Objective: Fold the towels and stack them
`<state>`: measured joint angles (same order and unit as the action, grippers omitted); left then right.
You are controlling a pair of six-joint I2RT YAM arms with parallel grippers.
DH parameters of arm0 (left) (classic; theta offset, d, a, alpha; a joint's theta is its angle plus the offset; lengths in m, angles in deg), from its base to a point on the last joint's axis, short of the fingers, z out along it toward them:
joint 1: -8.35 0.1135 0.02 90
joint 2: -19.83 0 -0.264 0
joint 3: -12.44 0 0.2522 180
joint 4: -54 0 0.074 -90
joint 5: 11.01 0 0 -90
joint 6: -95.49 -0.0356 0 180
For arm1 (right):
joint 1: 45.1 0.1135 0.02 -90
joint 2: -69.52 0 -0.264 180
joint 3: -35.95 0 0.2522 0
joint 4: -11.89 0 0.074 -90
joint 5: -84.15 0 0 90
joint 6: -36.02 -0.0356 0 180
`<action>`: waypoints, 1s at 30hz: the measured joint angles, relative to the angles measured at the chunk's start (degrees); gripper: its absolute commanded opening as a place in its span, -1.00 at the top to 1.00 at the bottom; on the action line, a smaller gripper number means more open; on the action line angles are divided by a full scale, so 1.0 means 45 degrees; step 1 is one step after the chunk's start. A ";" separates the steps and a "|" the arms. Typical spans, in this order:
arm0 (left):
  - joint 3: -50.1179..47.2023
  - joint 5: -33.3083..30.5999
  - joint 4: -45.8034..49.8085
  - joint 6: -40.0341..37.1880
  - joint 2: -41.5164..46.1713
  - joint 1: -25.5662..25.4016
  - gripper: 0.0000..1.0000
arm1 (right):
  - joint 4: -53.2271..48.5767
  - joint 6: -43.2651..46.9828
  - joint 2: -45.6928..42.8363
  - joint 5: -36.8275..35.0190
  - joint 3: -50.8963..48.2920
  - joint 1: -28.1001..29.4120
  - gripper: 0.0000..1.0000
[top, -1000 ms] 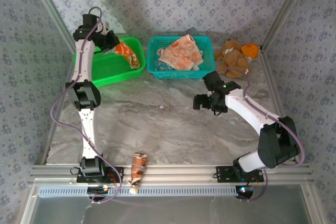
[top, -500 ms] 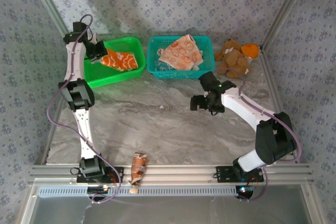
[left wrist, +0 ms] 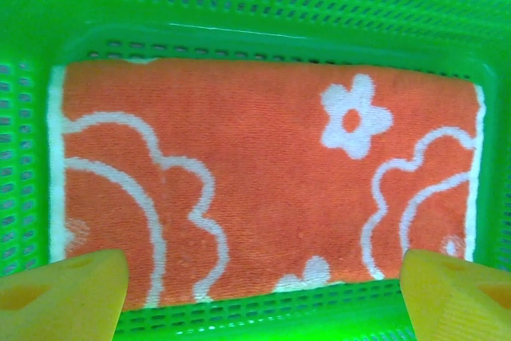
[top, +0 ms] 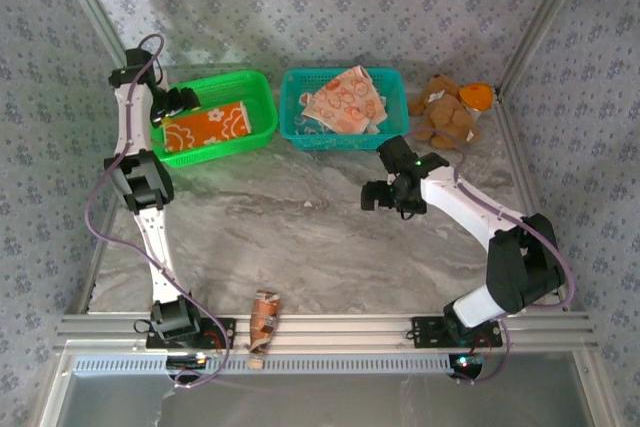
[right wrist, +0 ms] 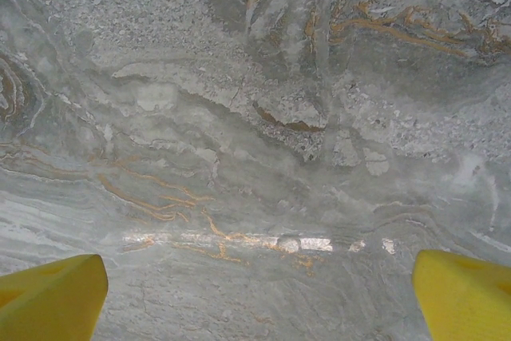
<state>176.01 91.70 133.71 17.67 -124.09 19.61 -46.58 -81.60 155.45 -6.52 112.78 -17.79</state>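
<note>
Since a second ago the left arm has swung out to the left, and the orange towel (top: 205, 130), which then hung bunched from its closed gripper, now lies released in the green basket (top: 225, 77). The right arm has edged a little to the left.

Nearest, the right gripper (top: 385, 195) hovers over the bare marble tabletop (top: 300, 237) right of centre. Its wrist view shows the yellow fingers spread wide with nothing but stone between them.

Farther back on the left, the left gripper (top: 175, 104) hangs over the left end of the green basket, jaws apart and holding nothing. The orange towel (left wrist: 263, 181) lies just below it as a flat folded rectangle, its long axis running left to right along the basket floor.

Beside it to the right stands the teal basket (top: 340, 137), with the peach towel (top: 345, 99) lying rumpled and unfolded on top. What sits under it I cannot make out.

The next pick likely turns on this: the peach towel lies straight beyond the right gripper and slightly left of it, but well to the right of the left gripper, across two basket walls, so the right arm looks the nearer one
</note>
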 measured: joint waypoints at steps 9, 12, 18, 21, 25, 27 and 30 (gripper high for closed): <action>-0.0287 -0.1608 0.0121 0.0199 0.0330 -0.0267 -0.88 | 0.0019 0.0000 0.0000 0.0005 0.0136 0.0029 -1.00; -0.0899 -0.1637 0.0097 0.0355 0.1010 -0.0427 -0.65 | 0.0141 -0.0005 0.0000 0.0010 0.0291 0.0024 -1.00; -0.1214 -0.1365 -0.0010 0.0583 0.1613 -0.0787 0.14 | 0.0622 -0.0005 0.0000 0.0092 0.0311 0.0029 -1.00; -0.1209 -0.1452 -0.0024 0.0690 0.1205 -0.1049 0.23 | 0.0714 -0.0005 0.0000 0.0097 0.0311 0.0049 -1.00; -0.1214 -0.1812 -0.0175 0.0845 0.0092 -0.1428 0.25 | 0.0699 -0.0010 -0.0058 0.0097 0.0306 0.0112 -1.00; -0.1258 -0.1928 -0.0393 0.0957 -0.0466 -0.1579 0.29 | 0.0690 -0.0049 -0.0155 0.0097 0.0301 0.0136 -1.00; -0.1321 -0.2084 -0.0733 0.1200 -0.1044 -0.1700 0.30 | 0.0631 -0.0068 -0.0355 0.0087 0.0291 0.0170 -1.00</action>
<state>170.07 82.32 130.41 23.07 -128.78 11.96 -43.74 -81.91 153.85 -6.13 114.09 -17.03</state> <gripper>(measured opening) 0.353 0.998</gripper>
